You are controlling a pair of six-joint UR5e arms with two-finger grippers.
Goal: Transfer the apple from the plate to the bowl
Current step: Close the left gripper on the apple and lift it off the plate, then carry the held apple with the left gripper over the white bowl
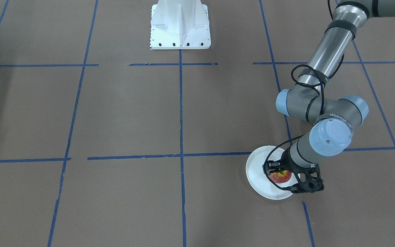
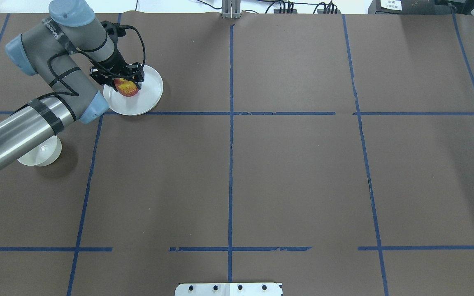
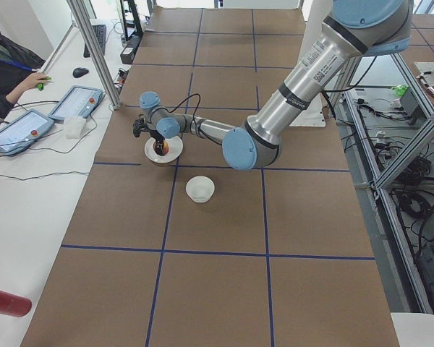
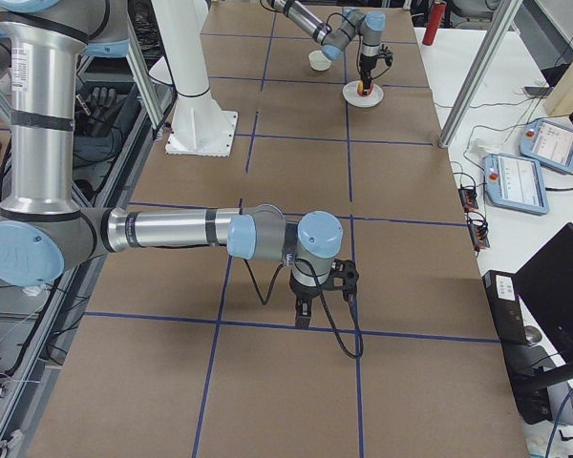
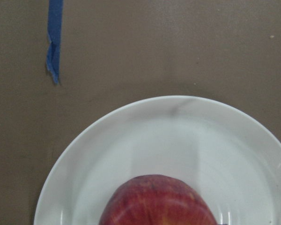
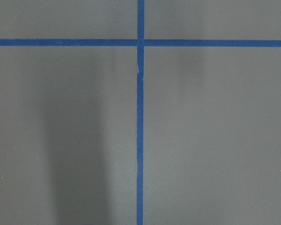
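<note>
The red apple (image 1: 280,176) with a yellow patch lies on the left part of the flat white plate (image 1: 257,168). My left gripper (image 1: 279,178) points down over the plate, its fingers close against both sides of the apple. In the overhead view the apple (image 2: 126,87) sits under the gripper (image 2: 125,82) on the plate (image 2: 149,88). The left wrist view shows the apple's top (image 5: 159,201) at the bottom edge, on the plate (image 5: 154,136). The small deep white bowl (image 2: 41,153) stands nearer the robot, partly hidden by my left forearm; it shows whole in the exterior left view (image 3: 200,189). My right gripper (image 4: 306,313) hangs low over bare table far away; I cannot tell whether it is open or shut.
Brown table paper carries a blue tape grid (image 2: 231,123). The white robot base (image 1: 180,25) stands at the table's middle edge. My left forearm (image 2: 15,135) passes over the bowl. An operator and tablets (image 3: 29,116) are beside the table's far side.
</note>
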